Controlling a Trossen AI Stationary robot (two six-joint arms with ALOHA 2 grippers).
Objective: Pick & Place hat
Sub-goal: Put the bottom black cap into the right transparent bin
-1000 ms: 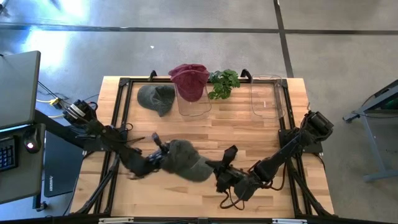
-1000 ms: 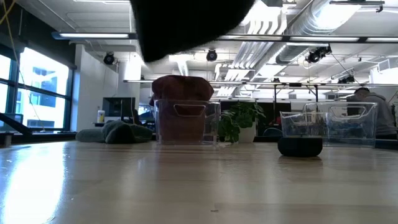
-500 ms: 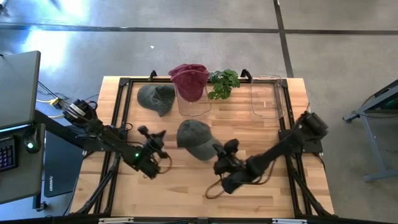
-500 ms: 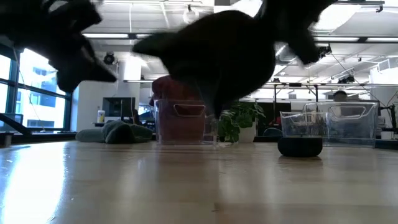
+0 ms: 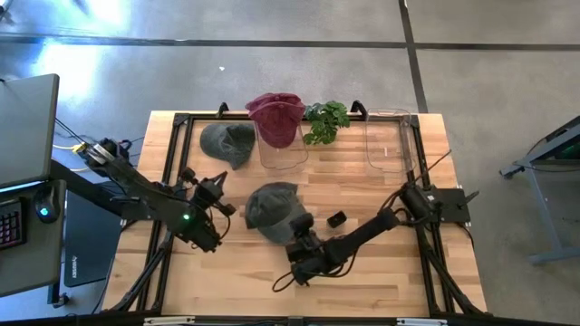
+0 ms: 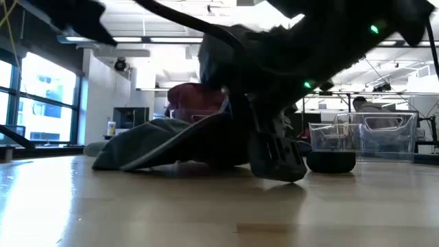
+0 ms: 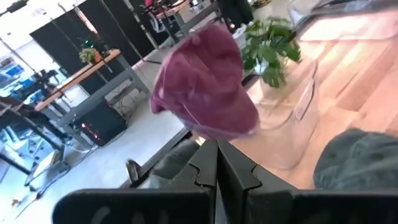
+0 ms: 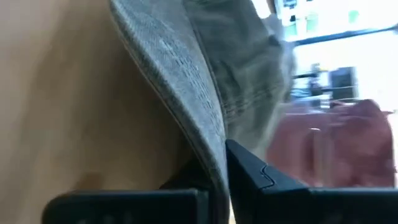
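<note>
A grey-green hat (image 5: 270,206) lies mid-table, its lower edge on the wood in the low view (image 6: 164,145). My right gripper (image 5: 297,239) is at the hat's near right side, shut on its brim (image 8: 217,155). My left gripper (image 5: 216,188) hovers left of this hat, shut and holding nothing (image 7: 217,167). A second green hat (image 5: 228,142) lies flat at the far left. A maroon hat (image 5: 276,110) sits over a clear container (image 5: 283,149). My right gripper pinches the grey-green hat's brim at its edge (image 8: 198,134) between the two fingers (image 8: 252,174). It comes from the table's near right side, low over the wood (image 6: 274,156). The hat's crown spreads away from the fingers and rests on the table.
A small potted plant (image 5: 326,120) stands by the maroon hat. Another clear container (image 5: 390,140) stands at the far right. A small black object (image 5: 337,218) lies right of the held hat. Bare wood runs along the near edge (image 5: 236,281).
My right gripper lowered the grey-green hat; the hat now rests on the table, farther from the near edge than before. My left gripper drew away from the hat, toward the far edge.
</note>
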